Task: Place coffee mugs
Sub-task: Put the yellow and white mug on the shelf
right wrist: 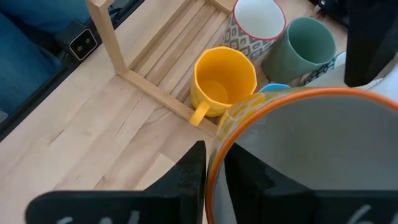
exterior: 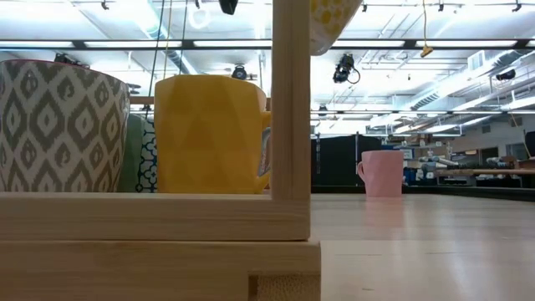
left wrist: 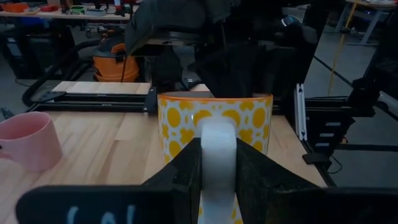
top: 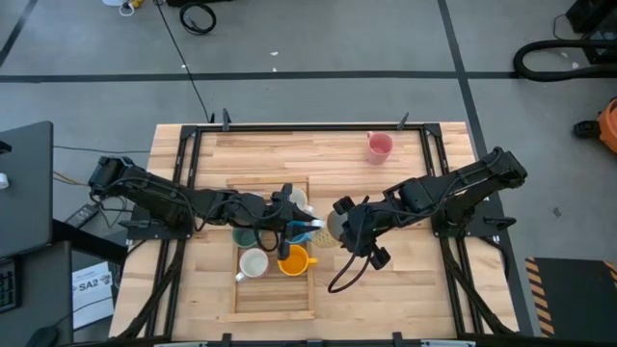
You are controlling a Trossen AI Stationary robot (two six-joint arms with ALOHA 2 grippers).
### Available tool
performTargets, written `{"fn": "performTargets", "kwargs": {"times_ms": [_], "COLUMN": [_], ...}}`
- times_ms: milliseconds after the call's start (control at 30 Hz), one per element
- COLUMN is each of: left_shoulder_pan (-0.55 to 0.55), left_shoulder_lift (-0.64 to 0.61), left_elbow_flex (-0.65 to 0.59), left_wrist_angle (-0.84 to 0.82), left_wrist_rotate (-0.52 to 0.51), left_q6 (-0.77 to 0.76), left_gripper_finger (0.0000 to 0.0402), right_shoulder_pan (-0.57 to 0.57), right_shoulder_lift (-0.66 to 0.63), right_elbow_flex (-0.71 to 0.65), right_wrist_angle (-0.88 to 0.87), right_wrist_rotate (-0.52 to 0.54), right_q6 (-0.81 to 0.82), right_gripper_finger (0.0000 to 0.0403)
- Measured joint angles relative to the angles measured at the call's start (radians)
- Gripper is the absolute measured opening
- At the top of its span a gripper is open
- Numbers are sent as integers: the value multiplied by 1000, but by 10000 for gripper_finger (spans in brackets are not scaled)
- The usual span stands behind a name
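Note:
A mug with yellow dots, an orange rim and a white handle (left wrist: 214, 118) hangs between both grippers, just right of the wooden tray (top: 275, 299); the low view shows its base (exterior: 334, 21) high above the tray rail. My left gripper (left wrist: 219, 155) reaches in from the table's left and is shut on it; my right gripper (right wrist: 214, 165) comes from the right and is shut on its rim. In the tray stand a yellow mug (right wrist: 224, 78), a grey-patterned white mug (right wrist: 258, 22), a teal mug (right wrist: 305, 46) and others. A pink mug (top: 379, 146) stands alone on its base near the far edge. My left gripper pinches the mug's white handle (left wrist: 219, 134) between its two fingers (left wrist: 186, 168), coming level from the table's left. The mug is tilted and lifted clear. My right gripper holds the mug's orange rim (right wrist: 217, 143), one finger (right wrist: 193, 177) outside the wall and one inside, coming from the table's right.
The tray's upright post (exterior: 291, 100) and front rail (exterior: 150, 217) stand close below the lifted mug. Bare wooden tabletop (top: 405, 289) lies right of the tray and toward the near edge. Black frame rails (top: 439, 164) run along both table sides.

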Motion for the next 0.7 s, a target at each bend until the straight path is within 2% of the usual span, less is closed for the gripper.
{"fn": "performTargets", "kwargs": {"times_ms": [467,700], "left_shoulder_pan": [0,-3], "left_shoulder_lift": [0,-28], "left_elbow_flex": [0,0], "left_wrist_angle": [2,-9], "left_wrist_rotate": [-2,-2], "left_q6": [2,2], "left_gripper_finger": [78,75], "right_shoulder_pan": [0,1], "right_shoulder_lift": [0,0], "right_elbow_flex": [0,0], "right_wrist_angle": [-5,-7], "right_wrist_rotate": [0,52], "right_q6": [1,1], "right_gripper_finger": [136,146]}}
